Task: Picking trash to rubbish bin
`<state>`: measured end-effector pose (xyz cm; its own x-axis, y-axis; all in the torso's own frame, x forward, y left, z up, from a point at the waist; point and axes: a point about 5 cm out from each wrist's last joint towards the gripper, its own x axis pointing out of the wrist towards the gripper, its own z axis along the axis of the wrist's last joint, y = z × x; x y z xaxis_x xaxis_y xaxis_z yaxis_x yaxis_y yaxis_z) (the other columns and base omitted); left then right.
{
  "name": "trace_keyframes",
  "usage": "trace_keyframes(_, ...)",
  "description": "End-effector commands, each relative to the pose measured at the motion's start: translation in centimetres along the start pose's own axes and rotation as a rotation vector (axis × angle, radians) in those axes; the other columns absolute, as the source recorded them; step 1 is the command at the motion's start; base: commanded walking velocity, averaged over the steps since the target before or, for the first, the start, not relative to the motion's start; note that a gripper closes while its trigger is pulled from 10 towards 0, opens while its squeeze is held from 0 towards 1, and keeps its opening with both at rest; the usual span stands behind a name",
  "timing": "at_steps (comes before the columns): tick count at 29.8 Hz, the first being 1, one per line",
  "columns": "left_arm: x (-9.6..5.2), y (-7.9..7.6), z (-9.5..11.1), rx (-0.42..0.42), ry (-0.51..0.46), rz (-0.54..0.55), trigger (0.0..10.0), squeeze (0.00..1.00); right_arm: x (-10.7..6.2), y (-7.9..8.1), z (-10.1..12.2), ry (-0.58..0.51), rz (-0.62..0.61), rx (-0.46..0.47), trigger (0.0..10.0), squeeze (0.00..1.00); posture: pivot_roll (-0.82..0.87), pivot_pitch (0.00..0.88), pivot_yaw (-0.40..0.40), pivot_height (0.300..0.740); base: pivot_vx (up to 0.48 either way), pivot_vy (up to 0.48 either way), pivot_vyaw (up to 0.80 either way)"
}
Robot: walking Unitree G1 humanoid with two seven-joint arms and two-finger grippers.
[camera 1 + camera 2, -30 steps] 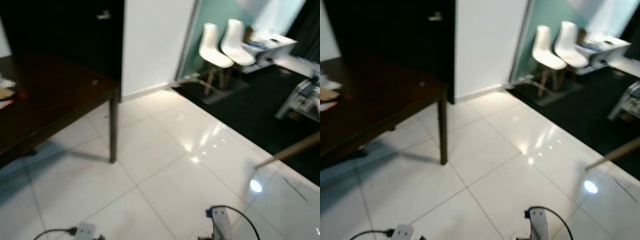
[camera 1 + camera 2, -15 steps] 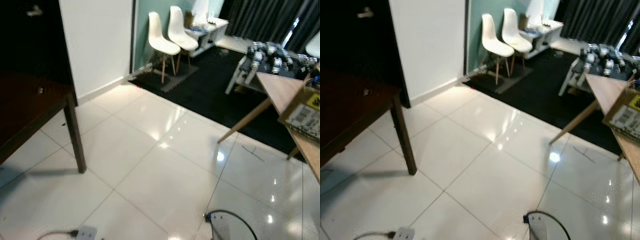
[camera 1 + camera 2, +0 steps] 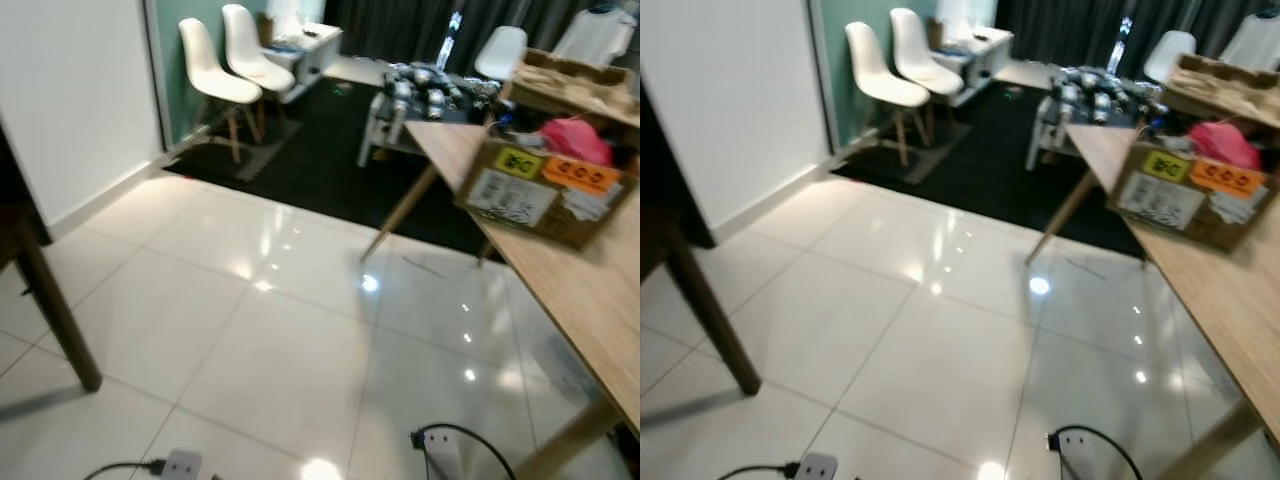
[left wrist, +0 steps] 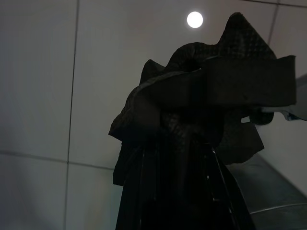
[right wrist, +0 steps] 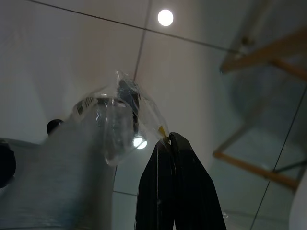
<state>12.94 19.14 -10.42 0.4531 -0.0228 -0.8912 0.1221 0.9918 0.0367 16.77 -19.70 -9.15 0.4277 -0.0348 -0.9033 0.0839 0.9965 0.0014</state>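
Observation:
In the left wrist view my left gripper (image 4: 184, 148) is shut on a crumpled black piece of trash (image 4: 158, 96), textured like a glove or a bag, which bulges over the fingers above the tiled floor. In the right wrist view my right gripper (image 5: 169, 140) is shut on the edge of a clear plastic wrapper (image 5: 115, 120) that hangs beside the fingers over the white tiles. In the eye views the silver wrists with their black cables sit at the bottom edge, left (image 3: 172, 464) and right (image 3: 440, 452).
A light wooden table (image 3: 590, 300) stands on the right, bearing a cardboard box (image 3: 545, 185) with something pink inside. A dark table leg (image 3: 55, 315) is at the left. Two white chairs (image 3: 225, 60) and a black carpet (image 3: 330, 150) lie beyond the glossy white tiles (image 3: 260, 340).
The whole view has swung to the right: the dark table has slid off to the left, and the wooden table with the cardboard box has come in on the right.

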Motion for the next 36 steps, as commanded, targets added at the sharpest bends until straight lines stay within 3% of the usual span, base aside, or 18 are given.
trace_keyframes(1, 0.0, -0.4, -0.1, -0.018, 0.002, -0.010, 10.0, 0.00, -0.1, -0.7, -0.2, 0.003, -0.021, 0.009, 10.0, 0.00, 0.15, 0.000, -0.058, 0.740, 0.000, 0.000, -0.80)
trace_keyframes(12, 0.1, 0.0, 0.3, -0.051, -0.010, 0.001, 10.0, 0.00, -0.1, -1.0, -0.3, 0.000, -0.026, 0.018, 10.0, 0.00, 0.15, 0.000, -0.064, 0.740, 0.000, 0.000, -0.80)
trace_keyframes(22, 0.1, 0.2, 1.1, -0.050, -0.035, -0.002, 10.0, 0.00, -0.1, -1.0, -0.1, -0.016, -0.025, 0.015, 10.0, 0.00, 0.15, 0.000, -0.065, 0.740, 0.000, 0.000, 0.00)
trace_keyframes(36, 0.1, -0.5, 0.6, -0.025, -0.023, -0.019, 10.0, 0.00, -0.2, -1.4, -0.5, -0.010, -0.037, 0.014, 10.0, 0.00, 0.13, 0.012, -0.064, 0.740, 0.280, 0.000, 0.00)
